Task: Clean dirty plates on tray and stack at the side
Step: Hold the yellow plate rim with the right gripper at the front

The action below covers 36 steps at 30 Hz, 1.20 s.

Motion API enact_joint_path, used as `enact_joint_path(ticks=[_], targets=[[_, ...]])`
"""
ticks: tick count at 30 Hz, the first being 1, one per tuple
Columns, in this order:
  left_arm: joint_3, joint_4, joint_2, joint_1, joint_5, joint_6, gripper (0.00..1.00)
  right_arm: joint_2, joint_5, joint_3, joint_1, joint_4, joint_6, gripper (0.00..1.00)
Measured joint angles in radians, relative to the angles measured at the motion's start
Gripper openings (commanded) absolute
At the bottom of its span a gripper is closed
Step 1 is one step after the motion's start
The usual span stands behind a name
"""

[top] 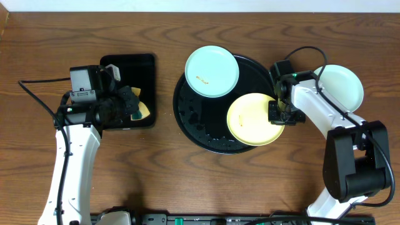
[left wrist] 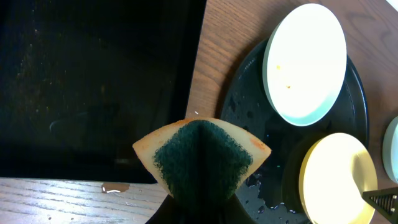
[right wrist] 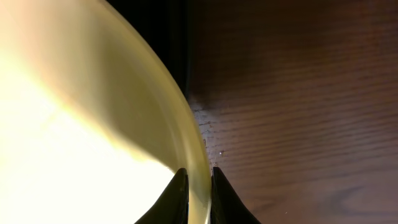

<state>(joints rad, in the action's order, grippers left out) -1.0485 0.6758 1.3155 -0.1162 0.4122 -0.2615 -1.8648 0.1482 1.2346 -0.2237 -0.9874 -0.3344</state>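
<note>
From overhead, a round black tray [top: 187, 119] sits mid-tabletop [top: 75, 25], carrying a mint plate [top: 212, 71] with a brownish smudge near its middle and a yellow plate [top: 255, 119] overhanging its near-right rim; a second mint plate [top: 340, 86] lies off the tray on the wood to the right, partly behind the right arm. The right hand [top: 279, 114] sits at the yellow plate's right edge, while the left hand [top: 134, 107] hangs over a rectangular black tray [top: 134, 65], gripping a sponge [top: 142, 110]. The left wrist camera shows that sponge folded, green scouring side outward, pinched from below, with both plates on the round tray beyond it. The right wrist camera shows the hand's two fingers [right wrist: 177, 199] drawn narrow on either side of the yellow plate's rim, easing open, dark wood alongside
</note>
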Motion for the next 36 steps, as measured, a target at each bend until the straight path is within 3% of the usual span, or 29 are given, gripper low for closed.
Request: enact_joint_path(ticks=[12,25,36], targets=[[0.000,0.002,0.000,0.000,0.000,0.000,0.07,0.000,-0.010,-0.001,0.016,0.045,0.086,0.18],[0.000,0.003,0.000,0.000,0.000,0.000,0.08,0.000,-0.259,-0.001,0.164,0.062,0.191,0.16],[0.000,0.003,0.000,0.000,0.000,0.000,0.08,0.000,-0.301,-0.026,0.163,0.105,0.211,0.01]])
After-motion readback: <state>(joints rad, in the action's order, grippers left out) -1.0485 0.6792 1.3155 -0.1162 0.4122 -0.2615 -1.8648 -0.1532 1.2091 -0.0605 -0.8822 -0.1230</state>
